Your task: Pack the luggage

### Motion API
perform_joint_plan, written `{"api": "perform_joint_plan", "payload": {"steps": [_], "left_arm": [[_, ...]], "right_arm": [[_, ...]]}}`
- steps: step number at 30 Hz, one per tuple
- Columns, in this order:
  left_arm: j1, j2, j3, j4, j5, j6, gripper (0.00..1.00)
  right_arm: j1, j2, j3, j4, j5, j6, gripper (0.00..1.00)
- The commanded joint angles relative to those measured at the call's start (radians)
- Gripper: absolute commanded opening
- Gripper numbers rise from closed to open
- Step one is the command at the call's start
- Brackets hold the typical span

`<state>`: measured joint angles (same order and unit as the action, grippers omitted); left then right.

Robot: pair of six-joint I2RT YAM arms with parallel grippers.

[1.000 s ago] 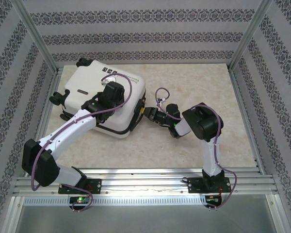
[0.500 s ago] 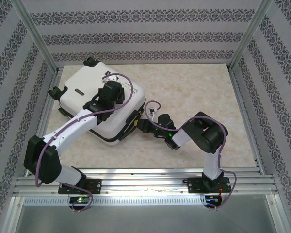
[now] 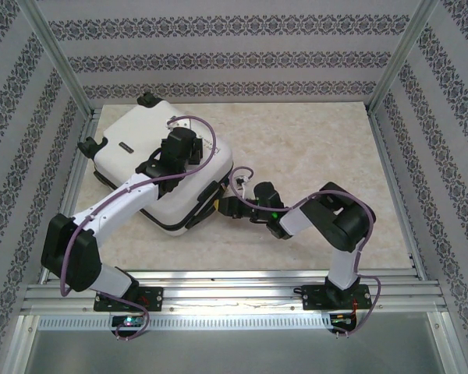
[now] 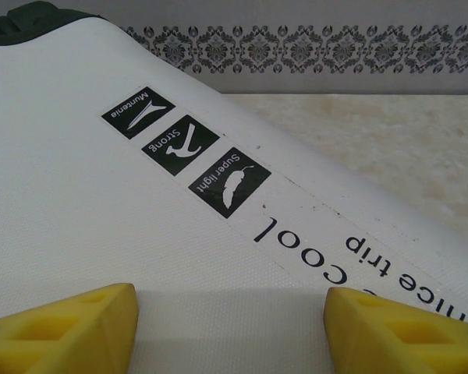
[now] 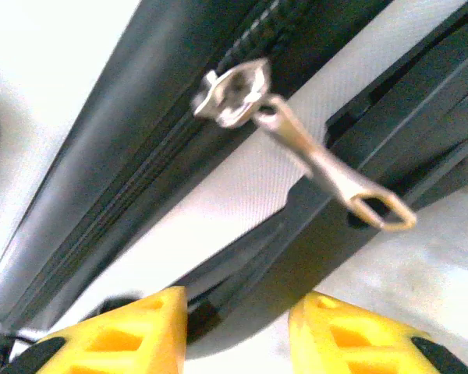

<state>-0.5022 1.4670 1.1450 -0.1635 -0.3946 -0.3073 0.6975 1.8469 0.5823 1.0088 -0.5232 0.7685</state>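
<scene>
One piece of luggage (image 3: pixel 136 136), a white hard-shell case, is found closed and lying flat on the left rear part of the table (image 3: pixel 320 140). Two black caster wheels (image 3: pixel 90 146) are seen at its far left edge. Two arms are counted. The left gripper (image 4: pixel 230 327) is placed on top of the shell, near its right end. Its two yellow fingertips (image 4: pixel 70 323) are held apart, with bare white shell seen between them and nothing clamped. Three black square logo marks (image 4: pixel 175 144) are printed in a row on the shell ahead of this gripper, and a line of black lettering (image 4: pixel 296 249) is printed beside them. The right gripper (image 5: pixel 238 335) is positioned at the near right side of the case, close to the dark zipper band. Its two yellow fingertips (image 5: pixel 351 335) are likewise set apart and nothing is gripped between them. One metal zipper slider (image 5: pixel 232 93) is seen on the band, and one metal pull tab (image 5: pixel 335 183) is hung from it, slanted and free of both fingertips.
</scene>
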Motion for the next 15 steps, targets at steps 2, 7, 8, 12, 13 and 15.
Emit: {"api": "perform_joint_plan", "payload": {"steps": [2, 7, 8, 12, 13, 15], "left_arm": [[-0.001, 0.026, -0.038, -0.123, 0.123, -0.046, 0.64], [-0.004, -0.001, -0.027, -0.155, 0.121, -0.061, 0.64], [-0.004, -0.003, -0.022, -0.164, 0.12, -0.065, 0.64], [-0.024, 0.003, 0.019, -0.226, 0.088, -0.106, 0.64], [-0.03, 0.007, 0.028, -0.237, 0.077, -0.117, 0.64], [-0.043, 0.007, 0.032, -0.241, 0.073, -0.133, 0.63]], "right_arm": [[0.017, -0.119, -0.059, -0.081, -0.169, -0.165, 0.36], [0.004, -0.272, -0.082, -0.312, -0.064, -0.284, 0.39], [-0.001, -0.301, -0.077, -0.358, -0.035, -0.307, 0.4], [-0.021, -0.4, 0.017, -0.627, 0.135, -0.463, 0.4], [-0.025, -0.414, 0.038, -0.665, 0.178, -0.5, 0.41], [-0.041, -0.414, 0.07, -0.683, 0.216, -0.553, 0.41]]}}
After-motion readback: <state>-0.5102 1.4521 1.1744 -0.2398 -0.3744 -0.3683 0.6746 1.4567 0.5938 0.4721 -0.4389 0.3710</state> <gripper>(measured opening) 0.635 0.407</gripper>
